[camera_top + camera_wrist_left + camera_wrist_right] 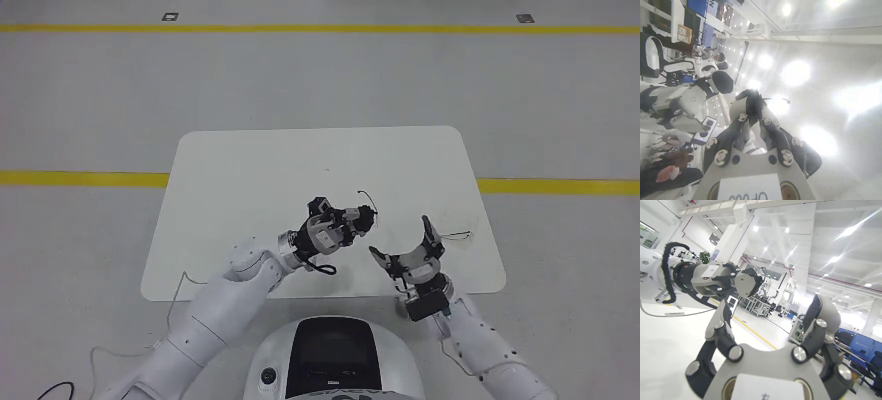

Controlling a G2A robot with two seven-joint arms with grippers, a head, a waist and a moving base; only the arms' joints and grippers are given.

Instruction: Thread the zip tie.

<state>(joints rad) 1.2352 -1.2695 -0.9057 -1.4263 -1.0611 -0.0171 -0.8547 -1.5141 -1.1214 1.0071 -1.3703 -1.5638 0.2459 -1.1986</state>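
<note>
Two tools hang above the white desk [250, 160] in the top view: the left tool [362, 214] is closed on a thin black zip tie [374, 200], whose free end arcs out past its tip, and the right tool [405, 243] sits just beside it, spread wide and holding nothing. A second thin black strip [456, 236] lies on the desk near the right tool. From the left wrist, the left tool [753, 98] pinches the zip tie [777, 98], its end poking out beyond. From the right wrist, the right tool [770, 308] gapes with nothing between its fingers [813, 308], the left tool [753, 283] close ahead.
</note>
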